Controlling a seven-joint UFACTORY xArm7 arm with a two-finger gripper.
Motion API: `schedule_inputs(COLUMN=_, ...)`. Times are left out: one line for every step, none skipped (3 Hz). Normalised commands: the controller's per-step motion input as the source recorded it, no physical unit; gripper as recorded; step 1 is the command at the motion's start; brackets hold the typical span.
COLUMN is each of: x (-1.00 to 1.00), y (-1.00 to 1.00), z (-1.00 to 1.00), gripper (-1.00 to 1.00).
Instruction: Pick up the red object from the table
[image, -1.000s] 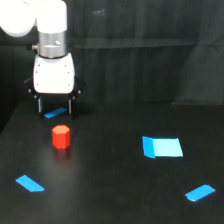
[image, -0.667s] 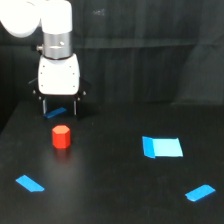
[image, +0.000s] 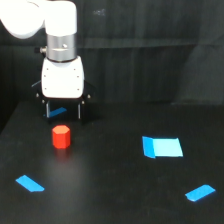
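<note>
Gripper (image: 63, 111): shifted toward the exterior view's right since a second ago, now held spread above and behind the red block (image: 61, 137). Block: upright on tabletop (image: 110, 190), ungrasped; descent remains.

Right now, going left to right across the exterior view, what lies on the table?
Small blue tape strip → red object → large blue tape patch → angled blue tape strip. The blue piece behind the open hand overlaps the red object's span, so I leave it out.
</note>
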Motion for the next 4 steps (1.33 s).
schedule_inputs(x=0.26, y=-0.47, z=0.33, gripper=0.98)
schedule_inputs(x=0.23, y=-0.52, z=0.17, gripper=0.98)
schedule_inputs(x=0.24, y=-0.39, z=-0.02, gripper=1.0)
schedule_inputs(x=0.18, y=-0.57, z=0.04, gripper=0.98)
